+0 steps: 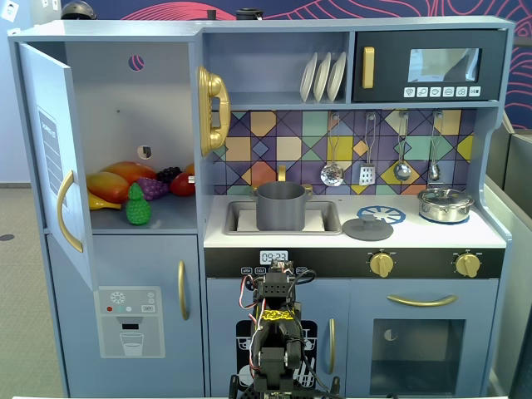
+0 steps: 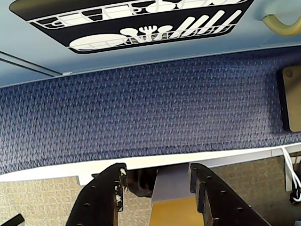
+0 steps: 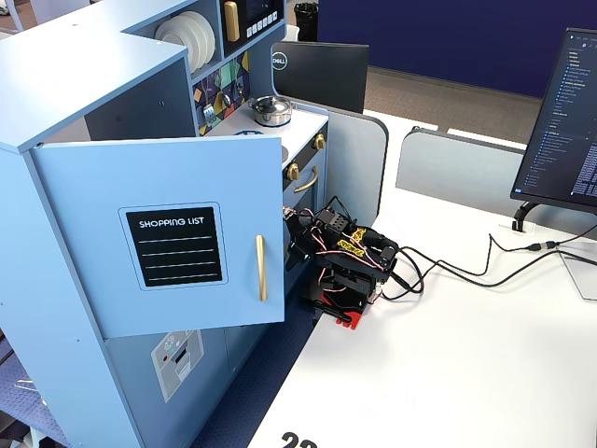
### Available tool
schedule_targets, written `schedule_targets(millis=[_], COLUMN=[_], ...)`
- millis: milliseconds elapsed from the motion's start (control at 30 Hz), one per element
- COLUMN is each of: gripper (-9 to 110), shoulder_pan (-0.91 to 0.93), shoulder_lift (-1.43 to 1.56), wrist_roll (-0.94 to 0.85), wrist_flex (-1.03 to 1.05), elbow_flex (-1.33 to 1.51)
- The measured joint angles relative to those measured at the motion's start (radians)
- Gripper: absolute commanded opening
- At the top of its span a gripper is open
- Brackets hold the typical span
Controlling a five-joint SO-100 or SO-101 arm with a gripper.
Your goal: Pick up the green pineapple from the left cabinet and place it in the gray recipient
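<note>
You have the whole job ahead of you: the left cabinet (image 1: 125, 125) stands with its door (image 3: 159, 233) swung wide, and nothing has left its shelf. Take that cabinet as your landmark. To its right in the front fixed view, sunk in the sink, sits the gray recipient (image 1: 280, 206), and from here it looks empty, though you cannot see its bottom. Below and right of the cabinet, folded low against the kitchen front, rests the arm, its gripper (image 2: 157, 186) pointing down at the blue carpet, jaws spread apart with nothing between them. Inside the cabinet, at the front edge of the shelf, stands the green pineapple (image 1: 138, 205), upright, just in front of the orange mangoes (image 1: 112, 184) and the purple grape bunch (image 1: 152, 188). Reach, grasp, carry and drop all remain. In the side fixed view the open door hides the shelf and fruit completely, and the wrist view shows neither pineapple nor pot.
</note>
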Motion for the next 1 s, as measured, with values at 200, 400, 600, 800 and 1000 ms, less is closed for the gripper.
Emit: schedule_targets(millis=[200, 400, 600, 800, 1000], gripper=[1, 3, 4, 15, 21], shoulder_pan=[0.000, 0.000, -0.235, -0.678, -0.879], shoulder_lift=[0.000, 0.000, 0.000, 0.017, -0.146], wrist_roll=[-0.005, -0.005, 0.083, 0.152, 0.140], wrist_flex=[0.000, 0.000, -0.040, -0.479, -1.161], elbow_flex=[0.000, 0.000, 0.017, 0.023, -0.043])
